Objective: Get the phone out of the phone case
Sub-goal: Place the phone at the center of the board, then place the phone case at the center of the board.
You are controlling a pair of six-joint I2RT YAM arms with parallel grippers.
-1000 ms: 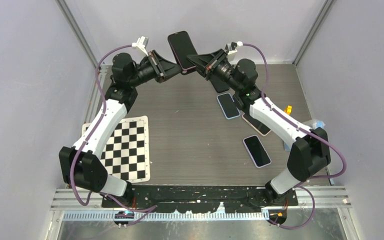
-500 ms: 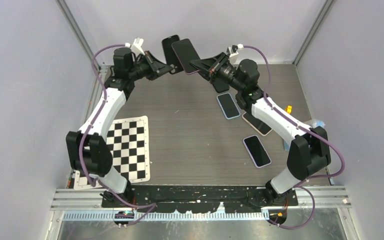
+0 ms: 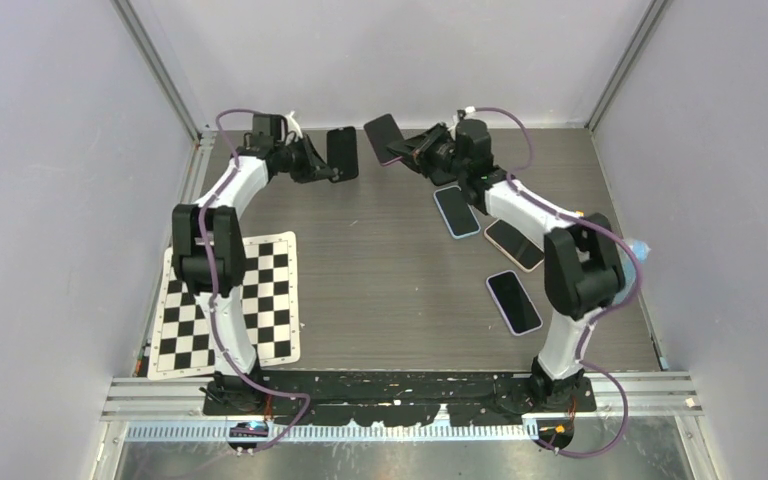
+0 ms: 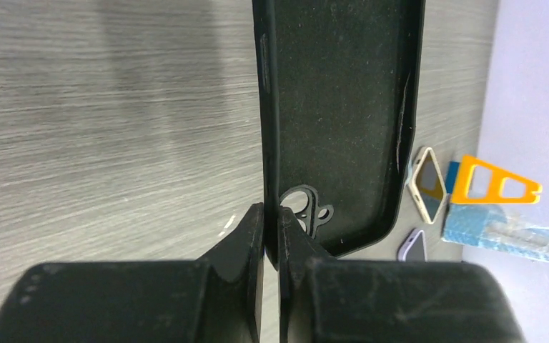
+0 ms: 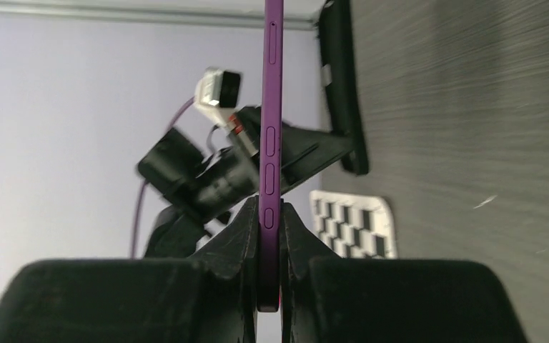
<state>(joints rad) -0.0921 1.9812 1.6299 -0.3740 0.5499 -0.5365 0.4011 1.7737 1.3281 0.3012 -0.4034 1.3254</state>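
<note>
My left gripper [image 3: 326,166] is shut on the side wall of an empty black phone case [image 3: 342,153]. The left wrist view shows the case's open inside [image 4: 343,107] with its camera cut-out, and my left gripper [image 4: 271,214] clamps its edge. My right gripper [image 3: 412,153] is shut on a purple phone [image 3: 384,138] with a dark screen, held apart from the case, to its right. In the right wrist view the phone [image 5: 271,107] stands edge-on between the shut fingers of my right gripper [image 5: 270,214], with the case [image 5: 342,86] beyond it.
Three more phones lie on the right of the table: a blue-edged one [image 3: 456,211], a pink-edged one [image 3: 513,245] and a lilac one [image 3: 514,301]. A checkerboard sheet [image 3: 230,297] lies at the left. An orange piece [image 3: 577,217] and a blue item [image 3: 634,249] sit at the right edge.
The case and the phone have come apart. Both arms have lowered, the left carrying the case, the right carrying the phone.
</note>
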